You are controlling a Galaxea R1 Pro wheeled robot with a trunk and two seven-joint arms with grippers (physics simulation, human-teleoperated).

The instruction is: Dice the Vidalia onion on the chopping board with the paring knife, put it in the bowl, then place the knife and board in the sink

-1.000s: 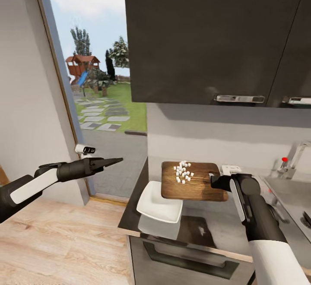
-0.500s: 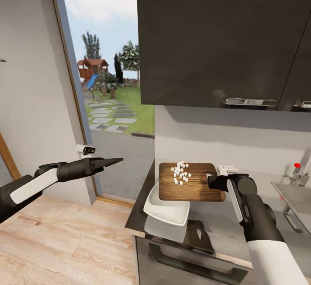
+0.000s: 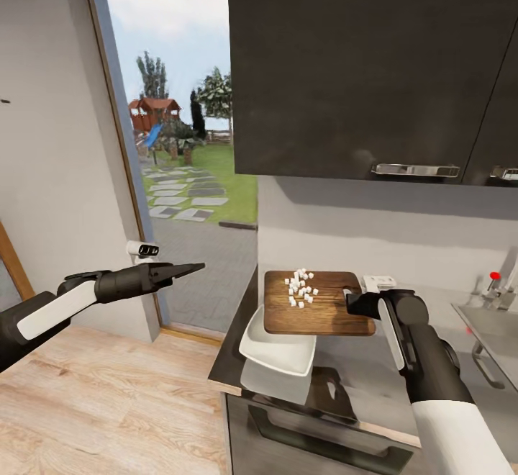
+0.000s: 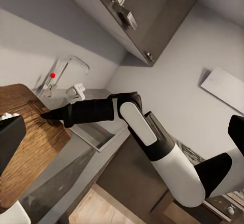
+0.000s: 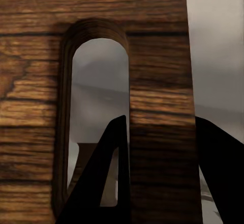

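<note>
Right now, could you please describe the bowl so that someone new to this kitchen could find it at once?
Find the dark countertop beside the tall window. At its window end, the right claw holds the brown chopping board carrying white onion dice. The bowl sits just under the board's edge: a shallow, squarish white dish, the only white crockery there.

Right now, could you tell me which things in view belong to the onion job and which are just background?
Job: chopping board, diced onion, bowl, sink, right gripper gripping the board.
Background: wall cabinets, doorway, left gripper.
</note>
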